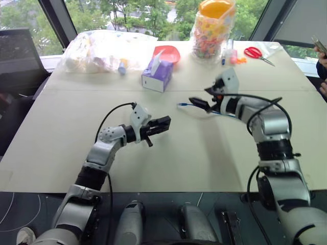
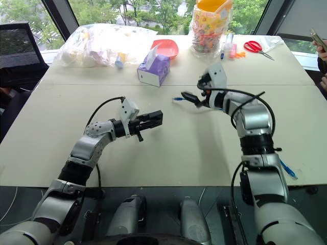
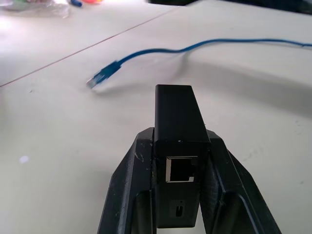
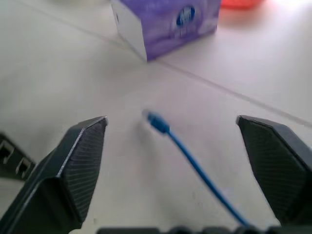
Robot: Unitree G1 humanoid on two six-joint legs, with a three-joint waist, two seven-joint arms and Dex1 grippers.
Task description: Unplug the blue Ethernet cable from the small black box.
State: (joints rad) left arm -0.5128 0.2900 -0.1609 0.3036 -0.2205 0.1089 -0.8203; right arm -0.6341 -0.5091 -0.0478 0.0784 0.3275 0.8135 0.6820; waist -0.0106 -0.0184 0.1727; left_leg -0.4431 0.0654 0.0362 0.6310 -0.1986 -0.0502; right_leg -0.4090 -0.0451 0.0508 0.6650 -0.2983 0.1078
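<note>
My left gripper (image 1: 162,123) is shut on the small black box (image 3: 178,122), held just above the table's middle. The box's port (image 3: 181,169) faces the left wrist camera with nothing plugged into it. The blue Ethernet cable (image 3: 195,46) lies loose on the table, and its plug end (image 1: 181,104) points toward the box, apart from it. My right gripper (image 4: 171,122) hovers open over the cable. Its fingers (image 4: 80,156) stand wide on either side of the plug (image 4: 157,122) and do not touch it. In the head views this gripper (image 1: 202,98) is right of the plug.
A purple tissue box (image 1: 157,74) stands beyond the cable. Farther back are a red bowl (image 1: 168,52), a filled plastic bag (image 1: 104,48), a jar of colourful items (image 1: 212,30) and red scissors (image 1: 254,52). A person's hand (image 1: 321,48) shows at the right edge.
</note>
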